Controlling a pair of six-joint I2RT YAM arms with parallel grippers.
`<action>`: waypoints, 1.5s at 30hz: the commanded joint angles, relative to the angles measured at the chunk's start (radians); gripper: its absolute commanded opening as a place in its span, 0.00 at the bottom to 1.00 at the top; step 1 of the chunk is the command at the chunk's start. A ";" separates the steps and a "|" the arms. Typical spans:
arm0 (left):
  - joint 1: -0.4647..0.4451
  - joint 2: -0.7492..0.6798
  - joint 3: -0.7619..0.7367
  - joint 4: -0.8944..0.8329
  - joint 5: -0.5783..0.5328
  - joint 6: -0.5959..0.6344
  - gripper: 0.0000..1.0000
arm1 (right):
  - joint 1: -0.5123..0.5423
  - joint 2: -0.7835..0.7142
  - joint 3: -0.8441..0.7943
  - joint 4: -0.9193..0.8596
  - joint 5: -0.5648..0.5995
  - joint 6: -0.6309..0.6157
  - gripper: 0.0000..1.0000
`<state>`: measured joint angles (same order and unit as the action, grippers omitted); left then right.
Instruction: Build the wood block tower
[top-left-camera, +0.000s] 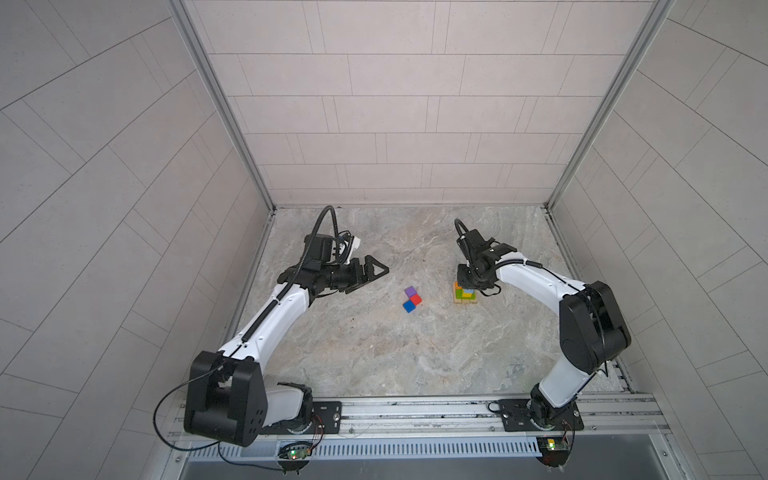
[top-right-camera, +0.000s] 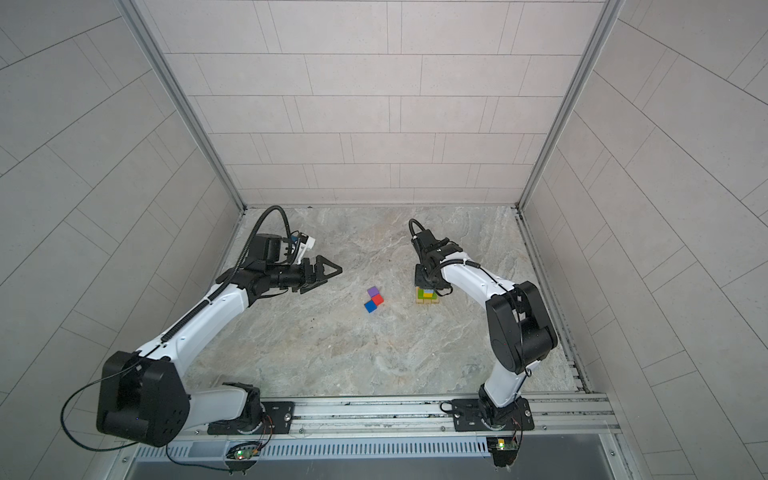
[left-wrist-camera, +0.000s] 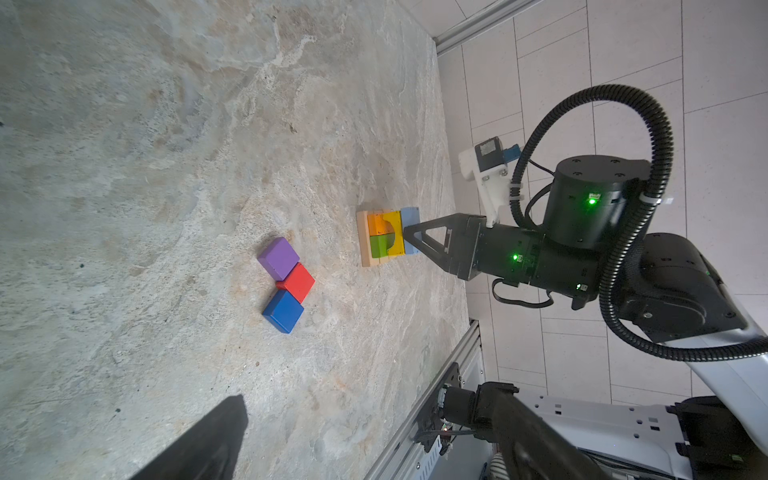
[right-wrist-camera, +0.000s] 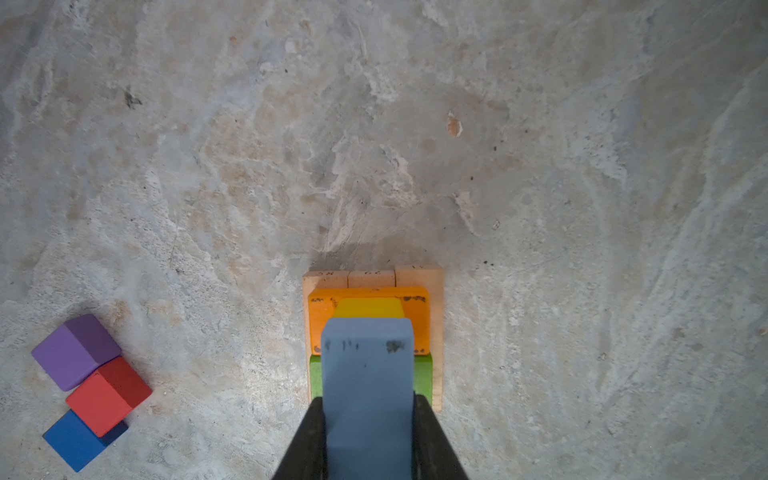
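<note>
The tower (top-left-camera: 465, 296) (top-right-camera: 427, 296) stands right of centre: a tan base (right-wrist-camera: 436, 332), orange (right-wrist-camera: 419, 320) and green (right-wrist-camera: 424, 376) oblongs side by side, and a yellow oblong (right-wrist-camera: 368, 307) on them. My right gripper (right-wrist-camera: 369, 401) (left-wrist-camera: 409, 232) points straight down over it, shut on the light-blue block (right-wrist-camera: 368, 365) (left-wrist-camera: 410, 216), which lies on the yellow one. Purple (top-left-camera: 410, 291), red (top-left-camera: 415, 299) and blue (top-left-camera: 409, 306) cubes lie touching on the floor to the tower's left. My left gripper (top-left-camera: 374, 276) (top-right-camera: 328, 276) hovers open and empty, left of the cubes.
The marble floor (top-left-camera: 374, 353) is bounded by tiled walls at the back and both sides. An aluminium rail (top-left-camera: 415, 411) with both arm bases runs along the front edge.
</note>
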<state>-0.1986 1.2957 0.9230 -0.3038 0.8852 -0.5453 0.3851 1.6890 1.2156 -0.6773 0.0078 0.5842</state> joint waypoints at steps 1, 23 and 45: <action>-0.003 -0.002 -0.006 -0.001 -0.006 0.015 1.00 | -0.003 0.003 0.015 -0.016 0.017 0.001 0.33; -0.003 0.007 -0.001 -0.017 -0.015 0.028 1.00 | -0.002 -0.122 0.035 -0.062 0.029 -0.071 0.70; 0.032 -0.010 0.007 -0.033 -0.044 0.036 1.00 | 0.208 -0.219 0.069 -0.105 -0.031 -0.164 0.62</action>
<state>-0.1795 1.3018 0.9230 -0.3229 0.8532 -0.5240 0.5636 1.4899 1.2808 -0.7738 -0.0372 0.4290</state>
